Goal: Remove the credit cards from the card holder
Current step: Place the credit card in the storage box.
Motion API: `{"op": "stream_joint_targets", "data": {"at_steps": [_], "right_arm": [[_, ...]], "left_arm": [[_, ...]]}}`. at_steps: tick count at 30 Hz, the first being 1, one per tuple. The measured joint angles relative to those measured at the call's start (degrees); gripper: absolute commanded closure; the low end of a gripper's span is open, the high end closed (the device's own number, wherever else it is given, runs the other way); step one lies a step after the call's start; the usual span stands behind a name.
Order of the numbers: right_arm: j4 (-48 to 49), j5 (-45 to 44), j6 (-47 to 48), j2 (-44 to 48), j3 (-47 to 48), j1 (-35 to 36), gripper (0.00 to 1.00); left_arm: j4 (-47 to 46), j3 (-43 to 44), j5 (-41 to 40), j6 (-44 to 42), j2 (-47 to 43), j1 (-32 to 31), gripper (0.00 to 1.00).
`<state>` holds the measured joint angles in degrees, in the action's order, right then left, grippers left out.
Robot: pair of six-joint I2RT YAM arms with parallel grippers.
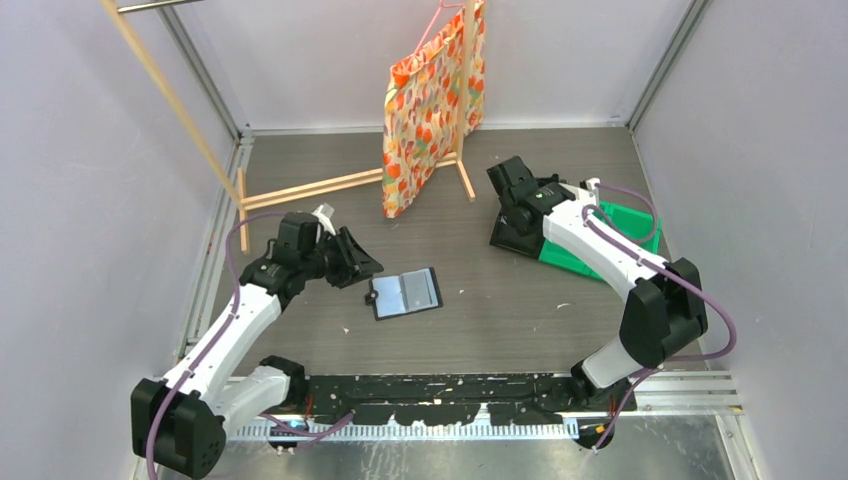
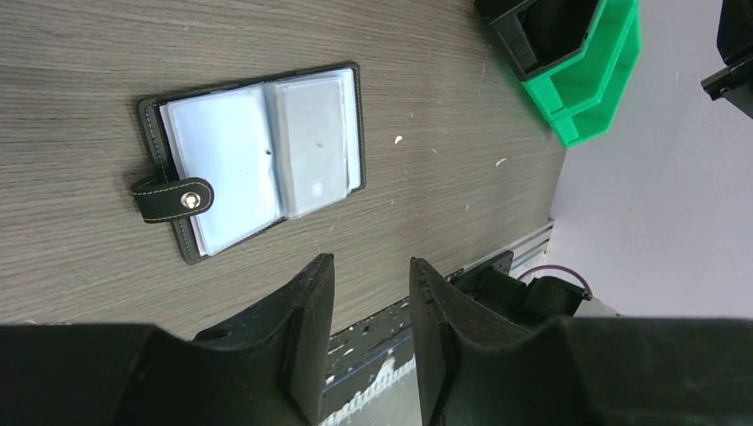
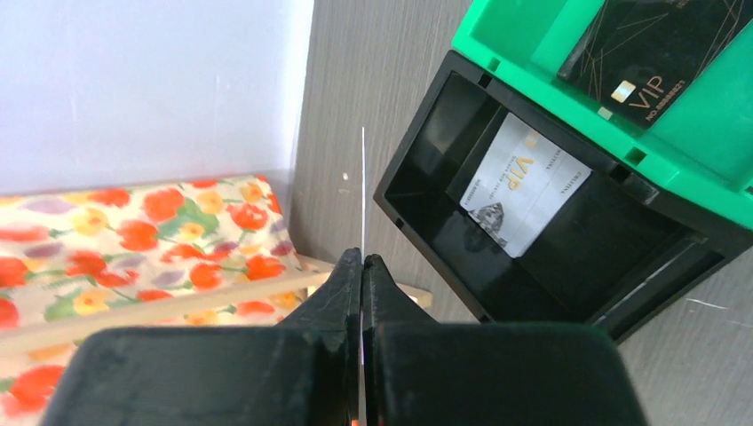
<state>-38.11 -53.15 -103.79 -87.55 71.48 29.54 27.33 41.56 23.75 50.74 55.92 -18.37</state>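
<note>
The card holder (image 1: 405,292) lies open on the table, black outside with pale blue-grey pockets (image 2: 257,160) and its clasp tab (image 2: 173,197) folded over the left edge. I cannot tell whether its pockets hold cards. My left gripper (image 1: 365,265) hovers just left of it, open (image 2: 373,262) with nothing between the fingers. My right gripper (image 1: 505,178) is at the back right, shut (image 3: 363,256) on a thin credit card (image 3: 363,177) seen edge-on, beside the black bin's rim (image 3: 417,222). A white credit card (image 3: 524,182) lies in that bin.
A green bin (image 1: 625,222) adjoins the black bin (image 1: 515,238) and holds a black VIP card (image 3: 657,53). A floral bag (image 1: 430,100) hangs on a wooden rack (image 1: 310,187) at the back. Walls close in both sides.
</note>
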Motion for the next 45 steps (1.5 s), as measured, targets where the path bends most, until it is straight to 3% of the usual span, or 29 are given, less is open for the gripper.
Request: {"op": "stream_joint_targets", "data": {"at_steps": [9,15,26,29,31,34,45], "right_arm": [[9.16,-3.37,-11.56,-2.51,-7.93,-0.28,0.99],[15.80,-2.73,-13.68,-6.51,-12.61,-0.92,0.99],[21.73,-1.03,-14.53,-11.43,-12.87,-3.15,0.99],[22.23,-0.31,-14.53,-12.92,-12.87,-3.61,0.90],[22.69,-0.09,-14.53,-13.38,-12.87,-3.93,0.72],[23.43,0.74,-14.53,-13.49,-12.87,-4.68,0.57],[28.44,3.91,-14.56,-13.44,-15.26,-5.25,0.55]], "left_arm": [[-0.92,-0.66,0.81,-0.26,0.90,0.00,0.62],[-1.53,-1.57,1.64,-0.26,1.92,0.00,0.62],[-3.04,-2.10,2.40,-0.20,3.19,0.00,0.62],[-3.56,-2.40,2.45,-0.22,3.23,0.00,0.62],[-3.65,-2.43,2.64,-0.22,3.41,0.00,0.62],[-3.80,-2.43,2.91,-0.26,3.72,0.00,0.62],[-3.76,-2.43,2.91,-0.48,4.17,0.00,0.62]]}}
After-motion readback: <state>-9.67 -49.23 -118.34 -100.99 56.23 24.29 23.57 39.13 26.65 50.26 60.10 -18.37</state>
